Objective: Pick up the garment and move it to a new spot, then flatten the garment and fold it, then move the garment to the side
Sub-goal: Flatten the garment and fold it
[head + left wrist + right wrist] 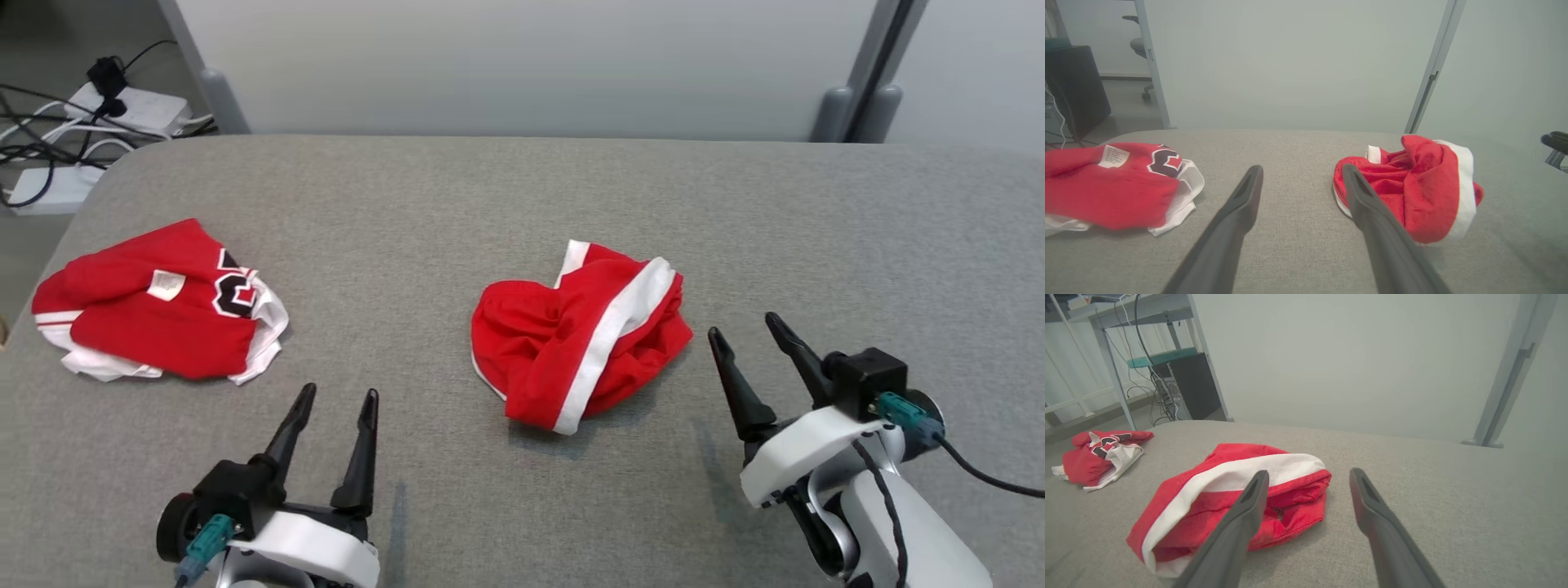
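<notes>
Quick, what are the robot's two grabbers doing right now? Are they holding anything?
Left gripper: open, holding nothing.
Right gripper: open, holding nothing.

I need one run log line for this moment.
left gripper jaws open, empty | right gripper jaws open, empty | central crumpled red-and-white fabric garment untouched
</notes>
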Available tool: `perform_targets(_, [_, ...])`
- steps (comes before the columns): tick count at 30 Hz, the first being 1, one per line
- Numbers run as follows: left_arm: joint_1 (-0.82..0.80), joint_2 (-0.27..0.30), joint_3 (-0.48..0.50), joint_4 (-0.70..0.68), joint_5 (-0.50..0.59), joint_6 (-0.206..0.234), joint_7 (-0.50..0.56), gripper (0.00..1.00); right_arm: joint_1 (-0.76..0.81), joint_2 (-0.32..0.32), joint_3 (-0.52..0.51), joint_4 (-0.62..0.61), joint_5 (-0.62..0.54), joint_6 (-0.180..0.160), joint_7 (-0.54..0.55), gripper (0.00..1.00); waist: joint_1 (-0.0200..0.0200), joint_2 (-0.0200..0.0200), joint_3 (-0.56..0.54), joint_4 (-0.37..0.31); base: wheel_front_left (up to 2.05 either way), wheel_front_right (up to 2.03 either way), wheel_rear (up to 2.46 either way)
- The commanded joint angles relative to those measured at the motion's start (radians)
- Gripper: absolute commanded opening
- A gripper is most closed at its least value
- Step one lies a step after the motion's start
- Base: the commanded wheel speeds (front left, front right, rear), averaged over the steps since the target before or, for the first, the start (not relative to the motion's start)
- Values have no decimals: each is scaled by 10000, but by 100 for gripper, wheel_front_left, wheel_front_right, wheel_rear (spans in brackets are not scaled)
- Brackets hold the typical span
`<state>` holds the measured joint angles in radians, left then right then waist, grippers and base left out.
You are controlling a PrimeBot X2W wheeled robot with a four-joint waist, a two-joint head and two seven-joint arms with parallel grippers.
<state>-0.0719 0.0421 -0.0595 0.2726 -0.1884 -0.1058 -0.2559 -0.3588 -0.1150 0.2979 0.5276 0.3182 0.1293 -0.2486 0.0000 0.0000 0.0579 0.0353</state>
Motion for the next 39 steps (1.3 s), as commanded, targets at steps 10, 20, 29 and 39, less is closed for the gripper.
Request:
perform_targets(10, [-505,82,-993,-386,-413,8,-59,100,-1783,-424,1553,1751,123,14,-132,100,0,0,535,1815,0,0,0])
perform_targets(20, [-731,82,-1817,-463,-638,112,-59,100,-2790,-368,1340,3807,1245,14,410,100,0,0,974,2744,0,0,0])
perform_targets(29, [-800,82,-1892,-514,-605,115,-59,100,-3074,104,1988,4273,2494,14,412,0,0,0,1005,2739,0,0,0])
perform_targets(39, [-827,82,-1973,-511,-628,32,-59,100,-4168,361,3484,1212,3589,14,-117,0,0,0,853,2227,0,0,0])
